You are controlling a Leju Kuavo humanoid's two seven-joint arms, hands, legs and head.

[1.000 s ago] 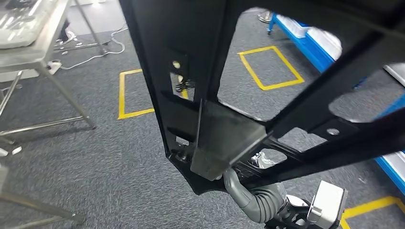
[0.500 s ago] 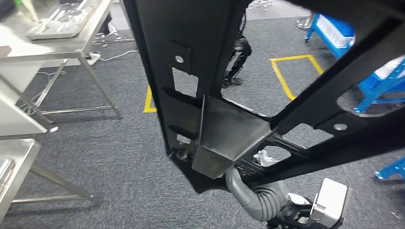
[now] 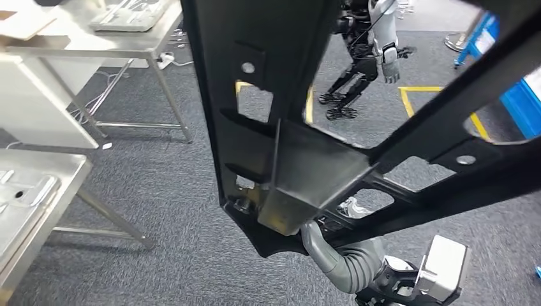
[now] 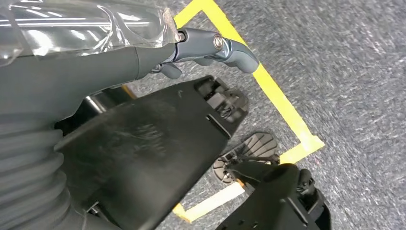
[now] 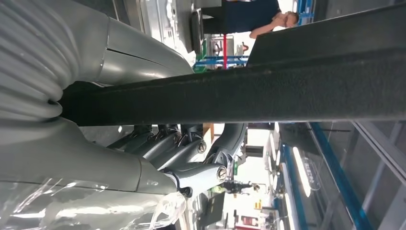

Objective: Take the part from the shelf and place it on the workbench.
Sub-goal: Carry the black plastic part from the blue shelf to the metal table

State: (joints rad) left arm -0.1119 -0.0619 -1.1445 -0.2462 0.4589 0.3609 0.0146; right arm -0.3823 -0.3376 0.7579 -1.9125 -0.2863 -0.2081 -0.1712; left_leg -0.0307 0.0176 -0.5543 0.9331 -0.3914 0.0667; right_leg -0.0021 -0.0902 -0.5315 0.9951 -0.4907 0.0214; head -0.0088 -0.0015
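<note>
1. Step in hand: carry phase, as I judge it. The large black frame part with cut-out windows and round holes (image 3: 268, 83) is off the shelf and held up close in front of my head camera, over the grey carpet (image 3: 172, 210), not yet on any surface.
2. Right hand (image 5: 191, 158): fingers (image 5: 163, 143) curled up against the underside of the part's black bar, thumb on the near side. I read that as a grip on the bar, hand closed around it.
3. Left hand (image 4: 210, 48): fingers curled in. I cannot tell whether it grips the part or not; any contact would be hidden.
4. Where to: the bare steel workbench with a stamped sheet on top (image 3: 32, 197) sits at near left; a second steel table (image 3: 96, 44) stands far left. The near one looks like the likelier target, but that is a guess.
5. Next move calls for turning left to face a bench, then lowering the part flat. It is long, so I need swing clearance from the bench legs and the blue rack (image 3: 517, 95) at far right.
6. View differences:
   - Head view gives benches, the yellow floor tape and another humanoid robot (image 3: 370, 51) standing far off.
   - Right wrist view gives the finger wrap on the bar and a person (image 5: 253, 17) far behind.
   - Left wrist view gives my own black legs and the floor below.
</note>
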